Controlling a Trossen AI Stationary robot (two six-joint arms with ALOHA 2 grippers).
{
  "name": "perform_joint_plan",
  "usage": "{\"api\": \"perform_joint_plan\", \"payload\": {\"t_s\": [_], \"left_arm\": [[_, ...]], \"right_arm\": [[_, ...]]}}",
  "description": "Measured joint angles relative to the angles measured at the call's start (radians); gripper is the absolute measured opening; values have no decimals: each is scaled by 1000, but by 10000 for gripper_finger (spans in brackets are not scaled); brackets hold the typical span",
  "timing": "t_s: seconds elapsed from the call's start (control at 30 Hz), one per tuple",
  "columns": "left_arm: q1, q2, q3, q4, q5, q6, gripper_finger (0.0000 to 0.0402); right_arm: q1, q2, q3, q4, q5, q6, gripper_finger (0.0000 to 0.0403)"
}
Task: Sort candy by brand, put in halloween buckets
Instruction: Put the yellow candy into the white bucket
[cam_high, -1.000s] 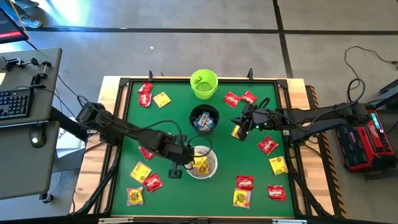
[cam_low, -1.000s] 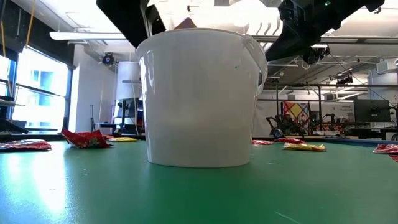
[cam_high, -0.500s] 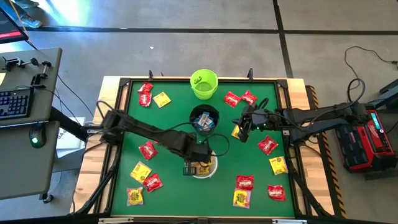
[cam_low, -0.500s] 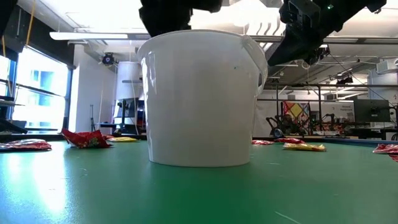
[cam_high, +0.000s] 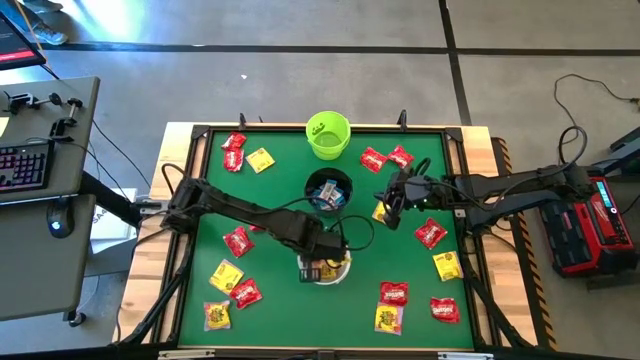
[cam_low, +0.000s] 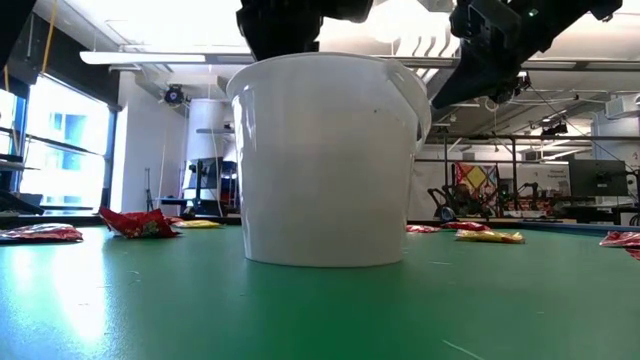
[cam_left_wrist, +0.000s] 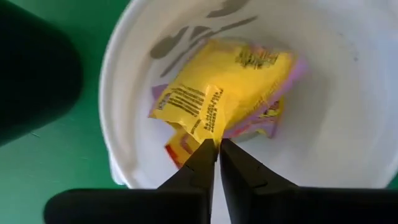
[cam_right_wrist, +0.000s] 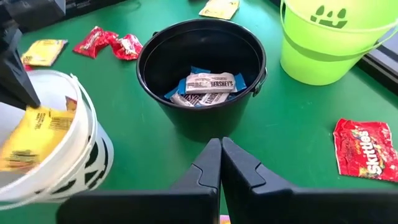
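Left end effector (cam_left_wrist: 217, 144): fingers nearly pressed together, tips at the edge of a yellow packet (cam_left_wrist: 214, 87), poised over the mouth of the white bucket (cam_high: 326, 265); whether it pinches the packet cannot be told. More yellow packets lie beneath, inside.

Right end effector (cam_right_wrist: 221, 145): fingers pressed together, holding nothing, poised near the black bucket (cam_right_wrist: 200, 74), which holds blue-and-white packets (cam_right_wrist: 210, 86).

Green bucket (cam_high: 328, 135): at the far edge of the counter (cam_high: 280, 190), close behind the black bucket.

Loose candy: red packets (cam_high: 238, 241) and yellow packets (cam_high: 226, 273) along the left side; a red Skittles packet (cam_right_wrist: 362, 147) and others along the right side and near edge. Bare green surface between black and green buckets.
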Motion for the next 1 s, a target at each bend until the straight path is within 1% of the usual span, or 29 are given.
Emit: {"api": "perform_joint_plan", "payload": {"t_s": [0.13, 0.23, 0.33, 0.43, 0.57, 0.77, 0.87, 1.0], "left_arm": [[-7, 0, 0, -1, 40, -37, 45], [-21, -2, 0, -18, 45, -72, 69], [-38, -20, 0, -55, 35, -82, 86], [-62, -52, 0, -58, -1, -80, 90], [-98, -105, 0, -52, -19, -85, 74], [-166, -197, 0, -71, -28, -209, 28], [-211, -224, 0, -137, -8, -293, 8], [-285, -248, -23, -226, 31, -393, 2]], "right_arm": [[0, 0, 0, -3, -11, -23, 0], [0, 0, 0, -3, -24, -25, 0], [0, 0, 0, -3, -30, -28, 0], [0, 0, 0, -3, -30, -28, 0], [0, 0, 0, -3, -35, -28, 0], [0, 0, 0, -2, -38, -45, 0], [0, 0, 0, -2, -38, -47, 0], [0, 0, 0, 1, -38, -47, 0]]}}
